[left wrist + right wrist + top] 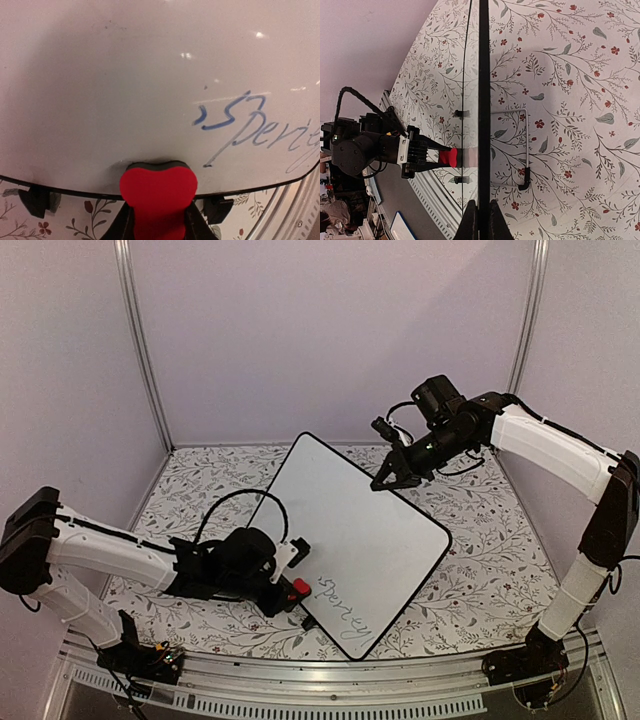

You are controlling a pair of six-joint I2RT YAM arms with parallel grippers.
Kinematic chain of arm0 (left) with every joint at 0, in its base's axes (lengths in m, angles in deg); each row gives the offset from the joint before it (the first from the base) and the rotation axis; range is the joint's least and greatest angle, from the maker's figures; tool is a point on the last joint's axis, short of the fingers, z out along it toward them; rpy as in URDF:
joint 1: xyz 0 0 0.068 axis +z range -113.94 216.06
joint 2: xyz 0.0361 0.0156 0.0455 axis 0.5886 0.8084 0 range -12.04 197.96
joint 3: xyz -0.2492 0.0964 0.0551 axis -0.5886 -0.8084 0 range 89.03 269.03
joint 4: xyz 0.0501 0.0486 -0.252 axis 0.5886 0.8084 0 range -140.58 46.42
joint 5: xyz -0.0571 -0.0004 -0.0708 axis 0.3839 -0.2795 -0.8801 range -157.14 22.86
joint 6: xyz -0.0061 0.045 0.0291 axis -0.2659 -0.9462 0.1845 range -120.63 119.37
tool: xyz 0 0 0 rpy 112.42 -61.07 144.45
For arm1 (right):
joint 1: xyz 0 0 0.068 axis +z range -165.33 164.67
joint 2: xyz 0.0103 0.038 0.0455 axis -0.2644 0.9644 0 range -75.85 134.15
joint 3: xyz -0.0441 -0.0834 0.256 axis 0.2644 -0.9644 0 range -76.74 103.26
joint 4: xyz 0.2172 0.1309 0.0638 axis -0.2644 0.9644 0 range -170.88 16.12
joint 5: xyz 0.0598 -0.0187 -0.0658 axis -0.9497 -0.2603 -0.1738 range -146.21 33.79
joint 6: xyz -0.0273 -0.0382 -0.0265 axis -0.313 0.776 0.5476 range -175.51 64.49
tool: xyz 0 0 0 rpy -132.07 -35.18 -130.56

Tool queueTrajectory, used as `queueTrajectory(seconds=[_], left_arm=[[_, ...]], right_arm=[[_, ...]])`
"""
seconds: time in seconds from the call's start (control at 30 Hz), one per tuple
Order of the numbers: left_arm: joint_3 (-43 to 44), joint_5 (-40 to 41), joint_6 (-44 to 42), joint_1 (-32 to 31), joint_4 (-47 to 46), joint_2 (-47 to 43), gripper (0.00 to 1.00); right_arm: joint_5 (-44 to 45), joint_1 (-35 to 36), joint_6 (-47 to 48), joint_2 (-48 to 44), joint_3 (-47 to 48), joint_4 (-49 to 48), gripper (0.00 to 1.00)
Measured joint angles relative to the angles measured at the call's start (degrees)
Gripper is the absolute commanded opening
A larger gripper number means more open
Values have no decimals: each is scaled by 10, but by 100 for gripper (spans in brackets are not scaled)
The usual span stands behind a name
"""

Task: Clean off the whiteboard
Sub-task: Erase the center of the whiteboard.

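Observation:
The whiteboard (350, 525) stands tilted in the middle of the table, with dark cursive handwriting (345, 612) near its lower corner. My left gripper (296, 590) is shut on a small red eraser (159, 192). Its dark felt face presses on the whiteboard (125, 75) just above the bottom rim, left of the handwriting (250, 130). My right gripper (397, 480) is shut on the board's far upper edge. In the right wrist view the board's black rim (483, 100) runs edge-on between my fingers (470, 222), and the eraser (447, 157) shows on the far side.
A floral tablecloth (480, 570) covers the table. A wire stand (526, 145) props the board from behind. Small black feet (35, 200) sit under the bottom rim. A metal rail (330, 680) runs along the near edge, and white walls close in the sides and back.

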Motion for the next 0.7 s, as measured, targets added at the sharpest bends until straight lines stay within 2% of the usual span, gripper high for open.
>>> queueTrajectory(seconds=[0.7], left_arm=[[83,48,-33,-2,9,20,0]], right_arm=[[-2,0,2,2,0,-2,0]])
